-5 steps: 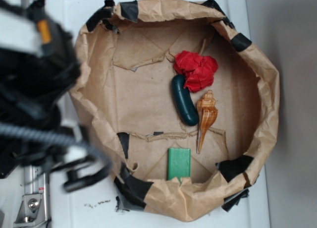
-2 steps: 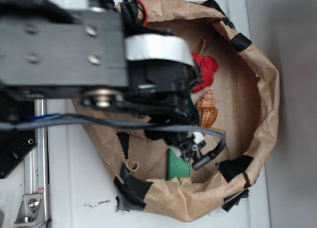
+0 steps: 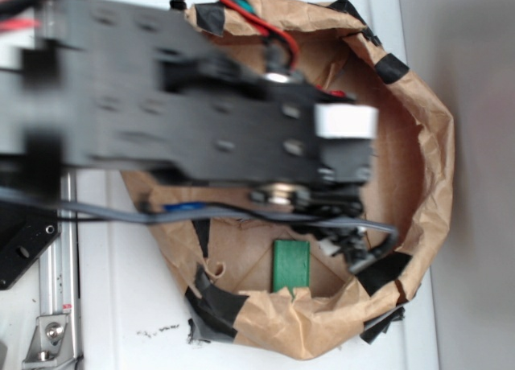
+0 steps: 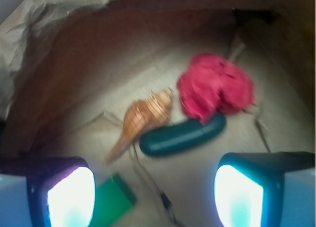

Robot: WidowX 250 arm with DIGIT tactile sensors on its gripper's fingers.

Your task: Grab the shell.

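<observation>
From your wrist camera, the gripper (image 4: 153, 197) hangs wide open and empty above the paper bowl (image 4: 59, 54). Left to right: green block (image 4: 114, 203); the shell (image 4: 143, 119) mid-floor, tail pointing lower left; green capsule (image 4: 183, 135) touching it; red cloth (image 4: 216, 93).

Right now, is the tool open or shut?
Open: in the wrist view the tool has its two fingers wide apart, nothing between, above the shell.
</observation>
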